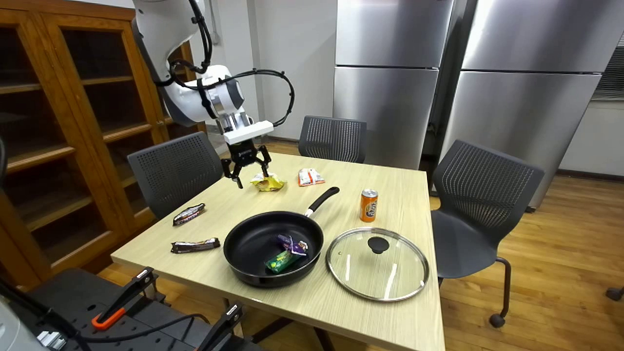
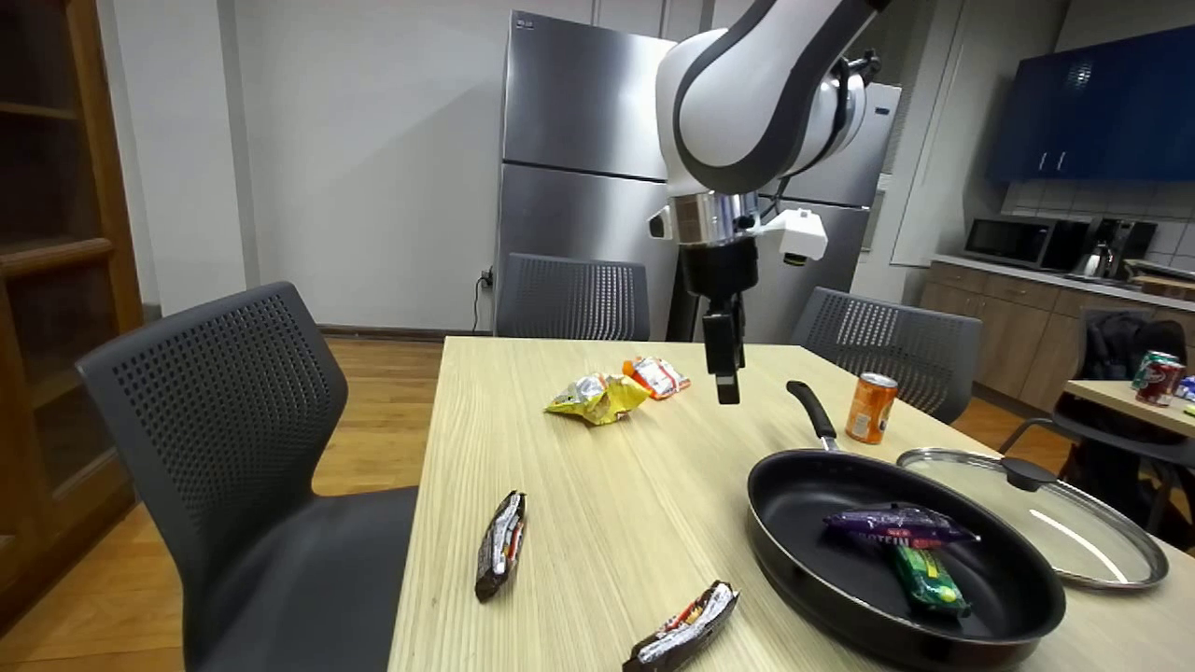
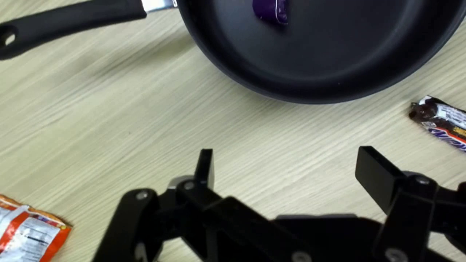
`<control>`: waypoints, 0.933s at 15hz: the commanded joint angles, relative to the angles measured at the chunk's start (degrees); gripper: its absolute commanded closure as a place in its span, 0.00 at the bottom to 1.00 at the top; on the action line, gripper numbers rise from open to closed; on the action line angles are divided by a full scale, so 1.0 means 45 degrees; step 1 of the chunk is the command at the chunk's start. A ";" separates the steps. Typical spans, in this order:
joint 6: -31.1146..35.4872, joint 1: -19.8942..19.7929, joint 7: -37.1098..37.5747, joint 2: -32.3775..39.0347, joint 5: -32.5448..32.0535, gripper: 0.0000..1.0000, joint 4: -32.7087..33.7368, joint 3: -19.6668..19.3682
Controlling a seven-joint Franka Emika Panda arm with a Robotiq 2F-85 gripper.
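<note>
Frying pan (image 1: pixel 256 239): purple packet (image 2: pixel 896 525) inside, glass lid (image 1: pixel 365 265) beside, orange can (image 1: pixel 369 206) near.

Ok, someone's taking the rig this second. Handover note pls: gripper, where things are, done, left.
Black two-fingered gripper: open, holding nothing, above the pale wood-grain table.
On the table: round black frying pan, clear glass lid with black knob beside it, upright orange drink can.
Done: purple-wrapped bar and green-wrapped bar lie in the pan.
Left outside the pan, on the table: two dark-brown-wrapped bars, crumpled yellow bag, white-and-orange bag. The lid is off the pan.
</note>
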 commanded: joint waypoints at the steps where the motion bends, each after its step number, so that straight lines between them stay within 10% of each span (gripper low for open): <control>1: -0.1064 0.0356 -0.0717 0.0973 -0.0080 0.00 0.1780 0.0342; 14: -0.4002 0.1661 0.1111 0.4251 0.2378 0.00 0.7084 0.0954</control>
